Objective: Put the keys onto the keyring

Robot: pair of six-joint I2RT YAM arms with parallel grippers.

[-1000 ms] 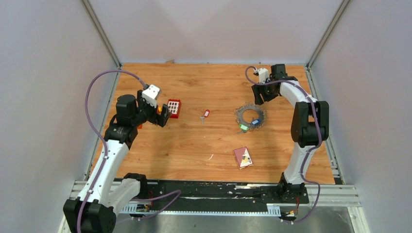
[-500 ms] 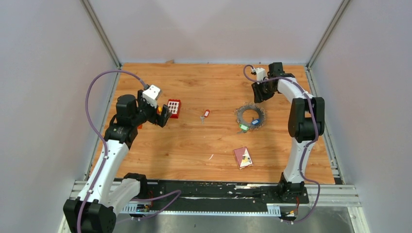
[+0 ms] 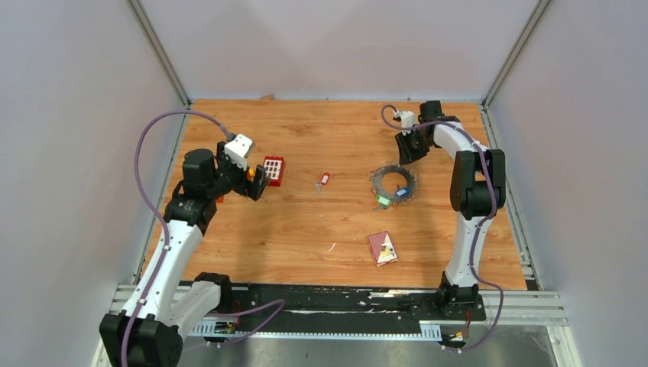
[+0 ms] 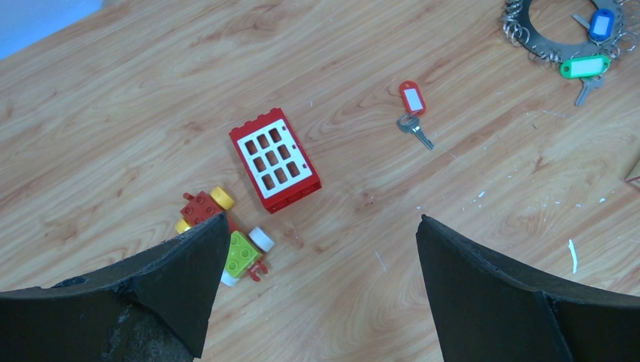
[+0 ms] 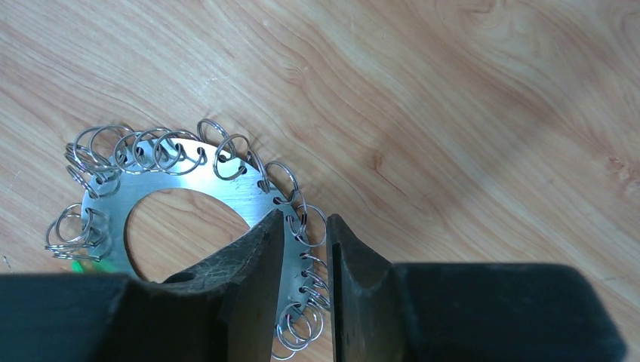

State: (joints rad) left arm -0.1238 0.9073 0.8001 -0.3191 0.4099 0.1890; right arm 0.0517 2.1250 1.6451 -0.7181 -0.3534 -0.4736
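The keyring (image 3: 394,183) (image 5: 173,177), a flat grey disc with an open centre and many small wire rings on its rim, lies flat on the table at the right. A green-tagged key (image 3: 383,200) (image 4: 583,67) and a blue-tagged key (image 3: 401,193) (image 4: 601,23) rest at its near edge. A red-tagged key (image 3: 324,180) (image 4: 412,99) lies alone at mid-table. My right gripper (image 3: 407,149) (image 5: 304,219) hovers just beyond the keyring's far edge, jaws a narrow gap apart, with the rim showing through the gap beneath them. My left gripper (image 3: 256,183) (image 4: 321,219) stands wide open and holds nothing.
A red block with white squares (image 3: 273,170) (image 4: 275,160) lies by the left gripper, with a small toy of red, green and yellow bricks (image 4: 223,241) beside it. A maroon square card (image 3: 382,247) lies near the front. Grey walls enclose the table.
The right gripper's jaws have narrowed a lot and the arm has lowered slightly toward the keyring. The left arm and all the keys have stayed put.
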